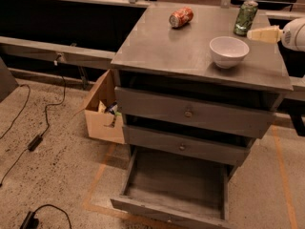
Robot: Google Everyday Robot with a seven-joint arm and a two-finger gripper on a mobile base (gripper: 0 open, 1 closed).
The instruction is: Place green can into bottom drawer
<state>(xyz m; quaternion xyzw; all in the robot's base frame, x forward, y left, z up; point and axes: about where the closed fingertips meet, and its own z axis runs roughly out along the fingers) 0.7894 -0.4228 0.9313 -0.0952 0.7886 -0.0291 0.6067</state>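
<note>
**Speckled floor, grey cabinet, can at the back right**

Speckled concrete floor lies open on the left, crossed only by black cables [33, 142]. A cardboard box [97, 120] sits against the cabinet's left side. On the cabinet top [167, 51], a red can [181, 17] lies on its side near the back edge, with bare surface in front of it. The bottom drawer [176, 180] stands pulled out below the two knobbed drawers, with its grey floor showing. A white bowl [228, 51] sits right of centre. The green can [245, 18] stands upright behind the bowl, near the back right corner. The gripper [249, 33] reaches in from the right edge, its tip at the can's base. It is open; whether it is touching the can cannot be told.
</note>
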